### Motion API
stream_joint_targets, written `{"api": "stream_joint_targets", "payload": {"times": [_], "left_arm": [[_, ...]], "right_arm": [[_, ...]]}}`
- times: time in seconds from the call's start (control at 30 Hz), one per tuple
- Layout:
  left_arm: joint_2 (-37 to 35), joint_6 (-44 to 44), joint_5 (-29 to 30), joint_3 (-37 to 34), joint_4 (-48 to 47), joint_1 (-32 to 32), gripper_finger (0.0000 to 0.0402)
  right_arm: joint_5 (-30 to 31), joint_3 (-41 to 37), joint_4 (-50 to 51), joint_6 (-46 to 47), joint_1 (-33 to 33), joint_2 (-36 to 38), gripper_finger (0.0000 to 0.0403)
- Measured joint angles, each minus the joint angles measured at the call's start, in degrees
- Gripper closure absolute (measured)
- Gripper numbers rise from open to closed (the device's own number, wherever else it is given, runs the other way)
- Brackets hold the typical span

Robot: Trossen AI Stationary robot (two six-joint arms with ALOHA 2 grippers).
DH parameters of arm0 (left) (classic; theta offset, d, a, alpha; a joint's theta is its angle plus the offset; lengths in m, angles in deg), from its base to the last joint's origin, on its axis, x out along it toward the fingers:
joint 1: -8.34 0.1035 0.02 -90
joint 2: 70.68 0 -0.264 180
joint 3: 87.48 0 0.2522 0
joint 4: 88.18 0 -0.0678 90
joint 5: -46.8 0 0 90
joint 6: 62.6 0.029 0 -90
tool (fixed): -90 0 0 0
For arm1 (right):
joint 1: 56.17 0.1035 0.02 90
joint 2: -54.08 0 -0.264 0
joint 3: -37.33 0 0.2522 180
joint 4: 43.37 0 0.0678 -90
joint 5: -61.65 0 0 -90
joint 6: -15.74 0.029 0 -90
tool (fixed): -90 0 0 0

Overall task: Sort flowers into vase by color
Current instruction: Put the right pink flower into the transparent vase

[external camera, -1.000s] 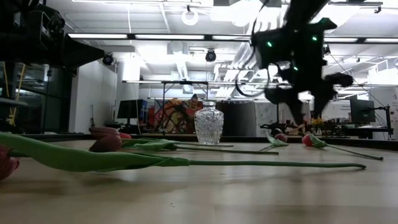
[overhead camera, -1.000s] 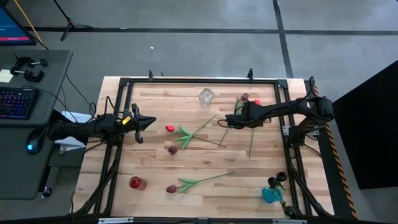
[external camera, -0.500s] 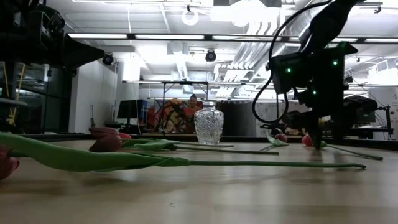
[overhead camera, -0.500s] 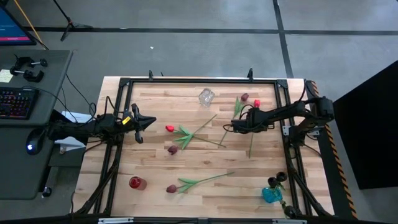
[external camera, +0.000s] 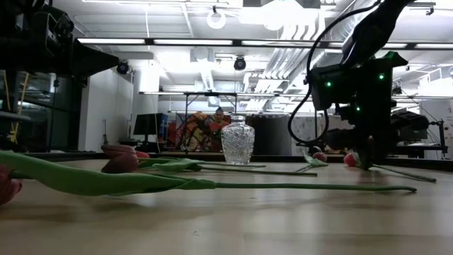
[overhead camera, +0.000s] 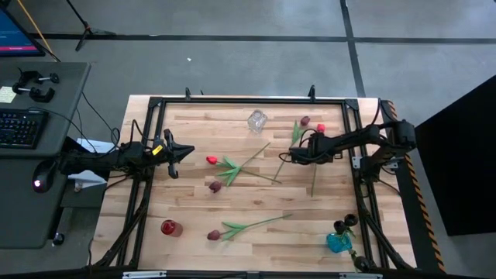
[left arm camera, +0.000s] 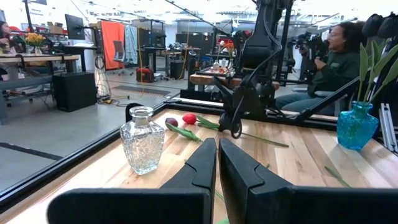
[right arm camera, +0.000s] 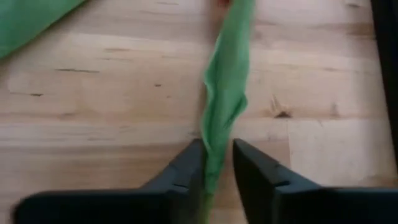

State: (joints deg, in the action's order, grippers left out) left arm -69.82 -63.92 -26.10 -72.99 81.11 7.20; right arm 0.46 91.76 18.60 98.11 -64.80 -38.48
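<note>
The right hand is closing on a red tulip's stem on the worktop; lifting toward a vase looks next.

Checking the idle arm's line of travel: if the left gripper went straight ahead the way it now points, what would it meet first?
The left gripper, shut, points across the table. Nearest that line looks the right gripper, down on a red tulip; the clear glass vase stands off to one side. Depth is unclear, so this is a rough guess.
</note>
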Motion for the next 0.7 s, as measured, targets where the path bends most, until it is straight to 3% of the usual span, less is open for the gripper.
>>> {"api": "stream_joint_targets", "payload": {"times": [0.1,0.23,0.4,0.6,0.7], "left_arm": [[0.0,0.0,0.0,0.0,0.0,0.0,0.0394],[0.0,0.0,0.0,0.0,0.0,0.0,0.0394],[0.0,0.0,0.0,0.0,0.0,0.0,0.0394],[0.0,0.0,0.0,0.0,0.0,0.0,0.0394],[0.0,0.0,0.0,0.0,0.0,0.0,0.0394]], "right_arm": [[1.2,-0.6,-1.2,-3.0,-0.5,0.0,0.0388],[2.9,0.2,-0.1,-4.4,0.3,0.1,0.0391],[9.4,6.8,5.2,-4.4,5.3,2.0,0.0397],[27.6,17.8,4.6,-11.7,11.3,5.0,0.0399],[37.5,21.7,-4.4,-22.3,13.4,5.6,0.0401]]}}
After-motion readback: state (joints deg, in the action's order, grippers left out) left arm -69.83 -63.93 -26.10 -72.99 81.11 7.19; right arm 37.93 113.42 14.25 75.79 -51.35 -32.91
